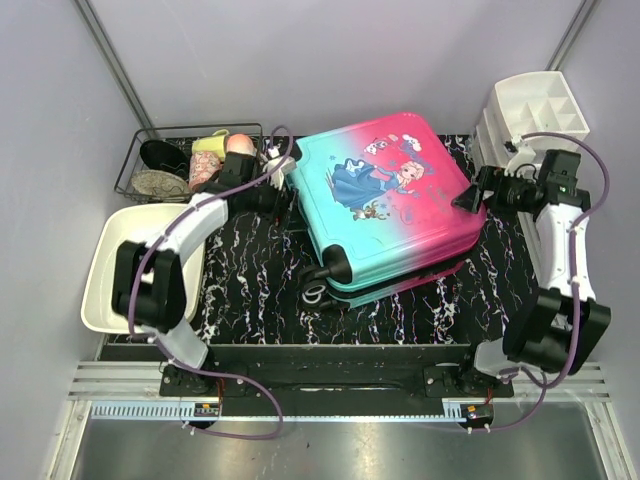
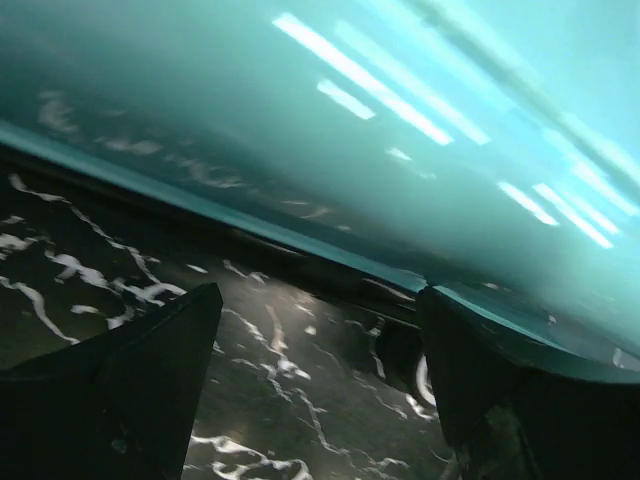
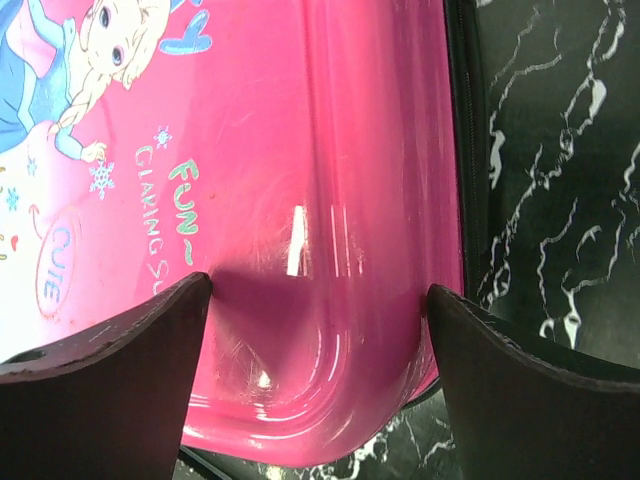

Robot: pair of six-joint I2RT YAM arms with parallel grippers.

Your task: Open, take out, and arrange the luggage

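The luggage [image 1: 385,205], a teal-to-pink hard shell with a cartoon princess print, lies flat and slightly turned on the black marbled mat [image 1: 250,285]. Its black wheels [image 1: 335,265] point toward the left. My left gripper [image 1: 283,190] is low at the teal left edge. In the left wrist view it [image 2: 320,295] stands open, with the teal shell [image 2: 400,150] just ahead, bare mat between the fingers and a wheel [image 2: 405,355] by the right finger. My right gripper [image 1: 468,197] is at the pink right end. Its jaws [image 3: 320,285] stand open over the pink corner [image 3: 330,200].
A wire basket [image 1: 135,165] holding cups and bowls sits at the back left. In front of it, a white tub [image 1: 100,290] rests off the mat's left side. A white drawer organizer [image 1: 535,105] stands at the back right, close behind my right arm.
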